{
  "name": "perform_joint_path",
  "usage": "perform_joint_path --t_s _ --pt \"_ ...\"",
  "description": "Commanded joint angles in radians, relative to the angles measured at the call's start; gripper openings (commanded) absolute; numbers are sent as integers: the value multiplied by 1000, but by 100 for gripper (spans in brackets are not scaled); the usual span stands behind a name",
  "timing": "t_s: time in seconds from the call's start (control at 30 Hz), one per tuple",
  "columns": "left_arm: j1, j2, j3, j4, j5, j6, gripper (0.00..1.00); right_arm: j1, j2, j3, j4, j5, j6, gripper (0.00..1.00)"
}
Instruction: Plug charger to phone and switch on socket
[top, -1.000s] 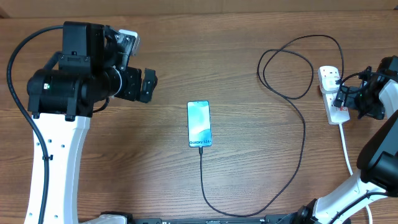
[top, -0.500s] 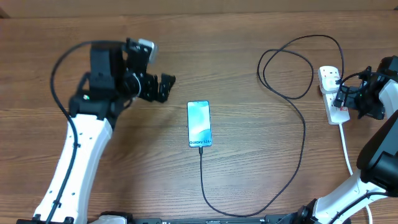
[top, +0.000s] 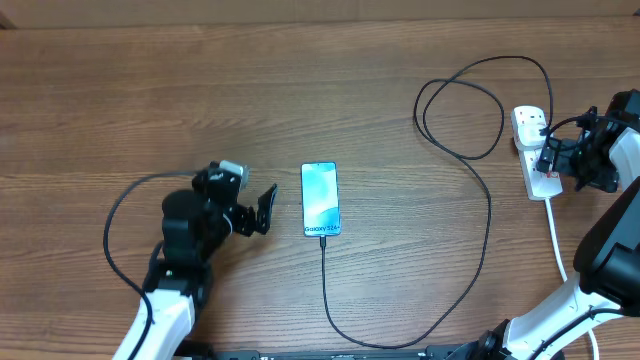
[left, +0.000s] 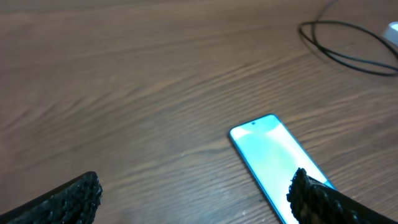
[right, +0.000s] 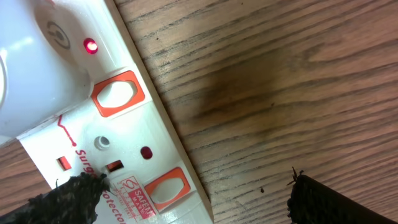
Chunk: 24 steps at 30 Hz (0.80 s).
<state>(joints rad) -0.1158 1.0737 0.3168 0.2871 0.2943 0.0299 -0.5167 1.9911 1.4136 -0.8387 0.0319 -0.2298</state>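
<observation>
**Gripper status: both released; phone cabled, socket indicator lit**

Left gripper (top: 264, 208) is released. The left wrist view shows its two black fingertips (left: 61, 200) spread wide apart with nothing between them. It is well above the wooden surface (top: 400, 60), just beside the left long edge of the phone (top: 320, 199) and not touching it.

Right gripper (top: 547, 160) is also released. In the right wrist view its fingertips sit at opposite lower corners of the frame. It hangs directly over the socket (top: 527, 122); whether a fingertip touches the strip cannot be told.

1. Phone: lies flat, screen up and lit light blue, near the middle of the surface. The "Galaxy S24" text is at the end nearest the robot.
2. Charger (top: 489, 215): a thin black cable. Its tip (top: 322, 238) meets the phone's near end. The cable runs toward the robot, curves right, climbs along the right side and forms a loop next to the socket.
3. Socket: a white strip at the far right of the surface. Its white cord (top: 555, 235) trails toward the robot.
4. Right wrist view detail: a white rounded adapter (right: 31, 68) occupies one outlet, and a small red lamp (right: 91, 45) glows on it. Two white rocker switches in orange frames (right: 117, 94) are visible on the strip.
</observation>
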Motion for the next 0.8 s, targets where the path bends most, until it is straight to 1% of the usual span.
perform_joint_path --t_s 0.0,0.1,0.2,0.23,0.3,0.4,0.5,0.77 --pt "5 -79 -101 36 -108 -83 100 0 33 -4 -1 15 -7 100" --pt "5 -128 -188 88 -122 -117 99 0 33 -4 -1 14 -7 100" --pt "6 -180 -294 201 -124 -175 100 0 33 -4 -1 14 -7 100" --pt "6 -196 -317 208 -130 -200 99 0 33 -4 -1 14 -7 100" --pt "9 -219 -312 166 -145 -220 100 0 33 -4 -1 14 -7 100" --pt "11 -245 -312 138 -153 -216 100 0 33 -4 -1 14 -7 100" --pt "11 -281 -312 76 -175 -217 100 0 33 -4 -1 14 -7 100" --pt "11 -462 -312 -184 -238 -216 99 0 33 -4 -1 14 -7 100"
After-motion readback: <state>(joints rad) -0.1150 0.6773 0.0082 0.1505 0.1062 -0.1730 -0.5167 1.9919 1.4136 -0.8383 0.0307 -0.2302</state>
